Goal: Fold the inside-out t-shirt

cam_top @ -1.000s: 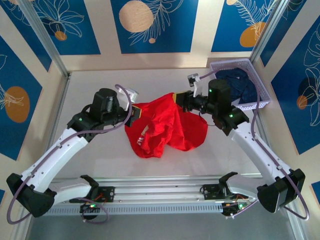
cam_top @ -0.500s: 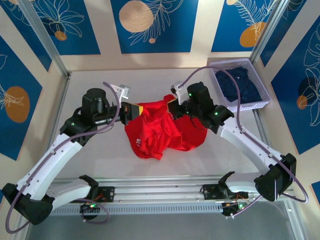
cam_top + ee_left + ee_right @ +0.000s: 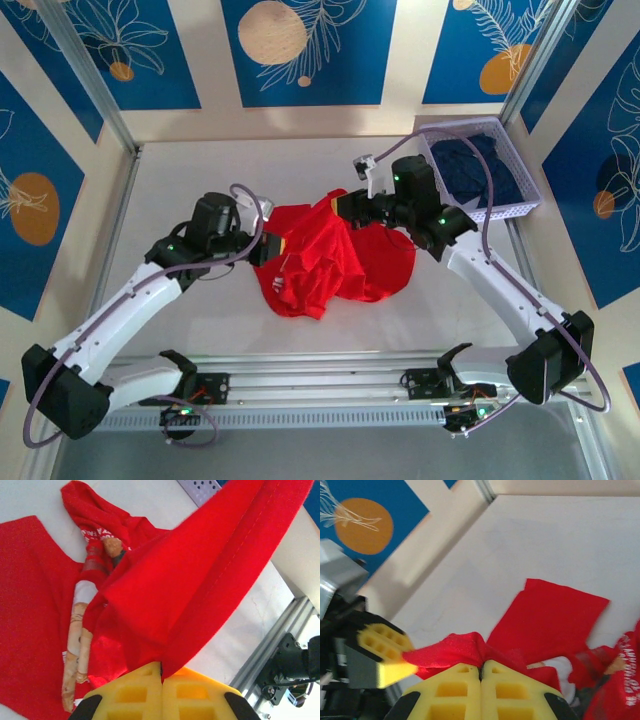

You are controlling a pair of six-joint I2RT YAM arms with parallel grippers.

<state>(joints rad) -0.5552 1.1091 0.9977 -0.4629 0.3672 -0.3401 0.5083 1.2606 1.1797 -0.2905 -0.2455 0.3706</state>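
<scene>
Where the left gripper [image 3: 161, 672] meets the cloth, its two yellow pads [image 3: 132, 695] press flat together. A hemmed edge of the inside-out t-shirt [image 3: 200, 570] is pinched in the seam between them. From the pads the red fabric rises in a taut fold toward the upper right of the left wrist view. Beside that fold, a crumpled strip of the tan-and-white print [image 3: 80, 625] shows through the folds, and a flat red panel lies on the table [image 3: 150, 495] at the left.

The right gripper [image 3: 481, 669] is likewise clamped, its pads touching, with a bunched ridge of red cloth caught at the tips. In the right wrist view that ridge runs leftward to the other gripper's yellow pads. A flat red panel lies on the table beyond it, and white lettering shows on a fold at the right edge.

From above, the shirt sits bunched at the middle of the table, between the two grippers. The left one holds its left edge, and the right one holds it near the middle of its far edge. Most of the cloth pools toward the near side, short of the metal rail [image 3: 320, 385].

A lavender basket [image 3: 520, 208] sits in the far right corner holding dark navy clothing [image 3: 480, 165], apart from the shirt.
</scene>
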